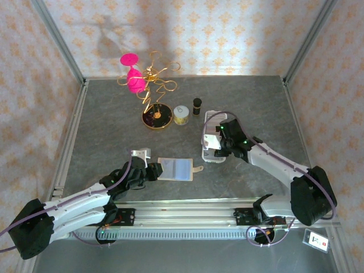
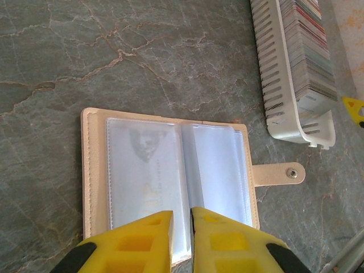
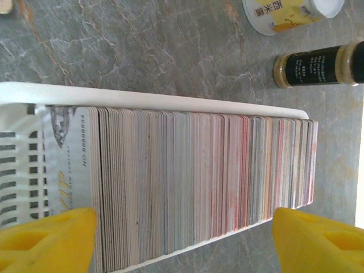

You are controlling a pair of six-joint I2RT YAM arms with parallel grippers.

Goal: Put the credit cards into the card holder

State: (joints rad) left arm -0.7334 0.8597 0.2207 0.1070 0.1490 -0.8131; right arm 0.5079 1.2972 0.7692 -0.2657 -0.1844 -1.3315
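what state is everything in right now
card holder, open flat, strap unsnapped
credit cards, stacked on edge in the white tray
left gripper, jaws nearly closed above the holder
right gripper, jaws open, above the card stack
dark bottle, upright

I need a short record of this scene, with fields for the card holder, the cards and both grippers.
card holder: open flat on table, clear sleeves up
credit cards: stacked on edge in white tray
left gripper: jaws nearly closed above the holder
right gripper: open, fingers above the stack
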